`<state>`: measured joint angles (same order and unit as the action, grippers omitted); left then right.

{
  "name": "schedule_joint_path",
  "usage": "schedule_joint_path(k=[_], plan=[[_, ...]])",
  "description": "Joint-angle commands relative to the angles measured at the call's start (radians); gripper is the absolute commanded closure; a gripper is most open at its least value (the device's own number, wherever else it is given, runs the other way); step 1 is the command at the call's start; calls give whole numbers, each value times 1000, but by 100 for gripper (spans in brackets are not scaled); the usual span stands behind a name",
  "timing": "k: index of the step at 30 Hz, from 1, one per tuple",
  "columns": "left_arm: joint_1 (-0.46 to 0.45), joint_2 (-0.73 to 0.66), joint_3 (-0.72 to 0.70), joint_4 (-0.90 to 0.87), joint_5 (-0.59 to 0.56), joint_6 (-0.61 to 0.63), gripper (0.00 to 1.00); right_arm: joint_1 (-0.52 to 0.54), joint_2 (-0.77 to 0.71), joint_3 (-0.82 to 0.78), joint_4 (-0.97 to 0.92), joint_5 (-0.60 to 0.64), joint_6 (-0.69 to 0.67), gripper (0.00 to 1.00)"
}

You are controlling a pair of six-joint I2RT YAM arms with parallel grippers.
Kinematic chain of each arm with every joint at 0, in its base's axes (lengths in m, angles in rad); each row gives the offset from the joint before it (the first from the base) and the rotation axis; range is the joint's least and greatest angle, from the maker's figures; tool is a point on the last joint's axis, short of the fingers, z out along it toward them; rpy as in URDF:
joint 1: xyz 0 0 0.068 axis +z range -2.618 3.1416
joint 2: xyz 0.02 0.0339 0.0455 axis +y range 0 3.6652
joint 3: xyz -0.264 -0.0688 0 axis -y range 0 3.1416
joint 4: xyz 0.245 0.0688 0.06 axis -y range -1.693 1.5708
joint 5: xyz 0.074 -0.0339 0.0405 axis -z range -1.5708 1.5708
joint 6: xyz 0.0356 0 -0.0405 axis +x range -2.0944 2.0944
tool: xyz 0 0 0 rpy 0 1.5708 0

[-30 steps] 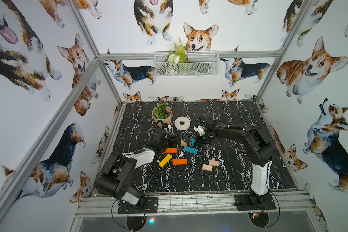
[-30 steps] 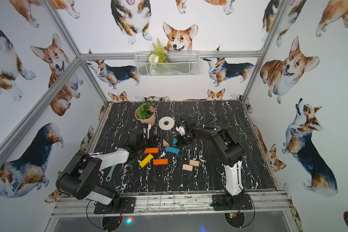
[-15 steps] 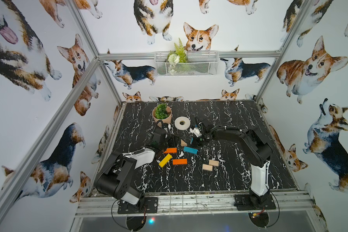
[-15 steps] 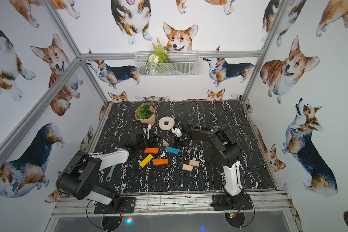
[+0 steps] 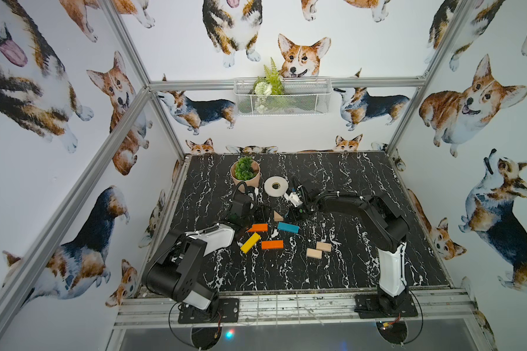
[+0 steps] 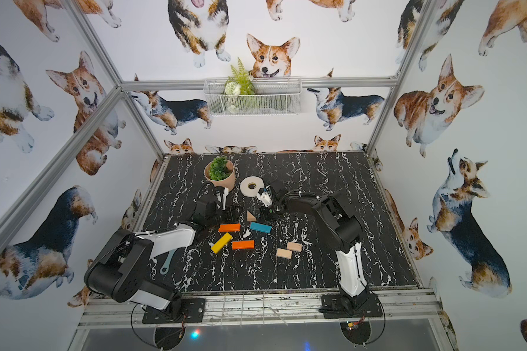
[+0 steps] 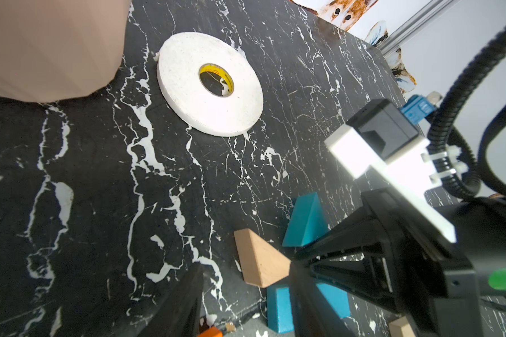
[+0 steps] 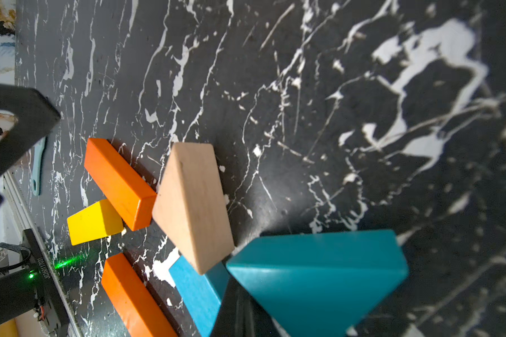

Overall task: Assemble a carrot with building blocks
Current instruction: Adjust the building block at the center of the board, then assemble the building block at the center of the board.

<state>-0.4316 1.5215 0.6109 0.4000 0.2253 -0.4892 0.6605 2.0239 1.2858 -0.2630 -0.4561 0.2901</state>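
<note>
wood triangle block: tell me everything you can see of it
The wood triangle is a small wedge of plain, unpainted light wood with faint grain, intact. It rests on the black marbled table, between the white tape roll and the teal bar. One corner meets or nearly meets an orange bar; another sits by the teal triangle. The right gripper, fingers shut, points at it from close by; contact is unclear. Nothing grips it.
</note>
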Motion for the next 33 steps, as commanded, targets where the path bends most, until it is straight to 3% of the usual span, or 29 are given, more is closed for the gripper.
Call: schedule_joint_path(k=[1, 12, 19, 21, 24, 27, 33], plan=[[1, -1, 7, 4, 2, 1, 49, 1, -8, 6, 10, 6, -14, 100], [-1, -33, -1, -34, 5, 9, 49, 1, -193, -64, -96, -32, -11, 99], [-53, -76, -80, -54, 33, 9, 49, 1, -290, -194, -110, 18, -35, 80], [-94, -110, -86, -92, -3, 30, 48, 1, -306, -234, -95, 12, -30, 73], [-163, -160, -75, -178, -92, 91, 43, 1, -331, -292, -62, 5, -22, 70], [-176, -161, -69, -198, -120, 118, 37, 1, -327, -301, -36, 14, -13, 66], [-177, -100, -48, -193, -93, 121, 41, 1, -304, -341, 79, 4, 41, 70]])
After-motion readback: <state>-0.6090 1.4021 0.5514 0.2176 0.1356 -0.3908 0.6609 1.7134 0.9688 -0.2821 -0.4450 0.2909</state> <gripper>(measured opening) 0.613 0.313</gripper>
